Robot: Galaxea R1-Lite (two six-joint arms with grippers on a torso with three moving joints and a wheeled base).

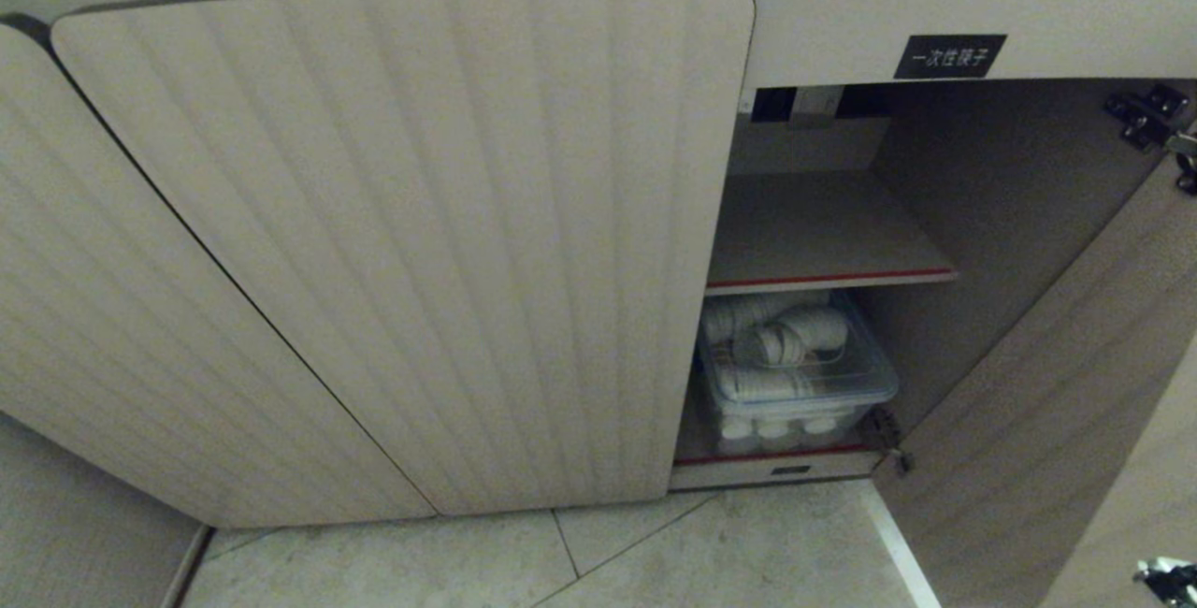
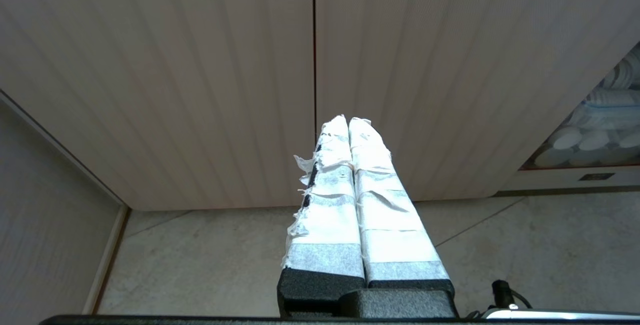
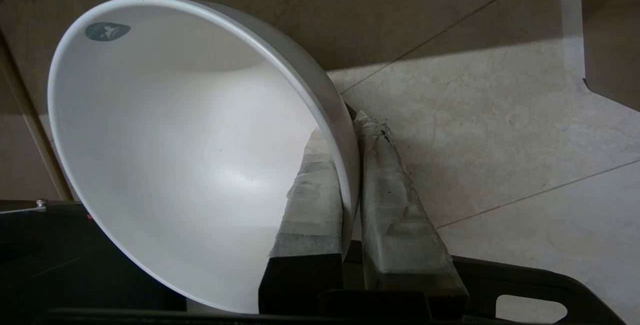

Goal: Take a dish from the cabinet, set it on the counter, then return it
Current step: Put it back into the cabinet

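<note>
Right gripper: clamped on the rim of the large white ceramic bowl, one finger inside, one outside, above the pale tiled floor
Left gripper: taped fingers pressed together, empty, facing the closed ribbed beige cabinet door
Cabinet: right door swung open; red-edged inner shelf bare
Clear plastic bin of white cups: below that shelf
</note>
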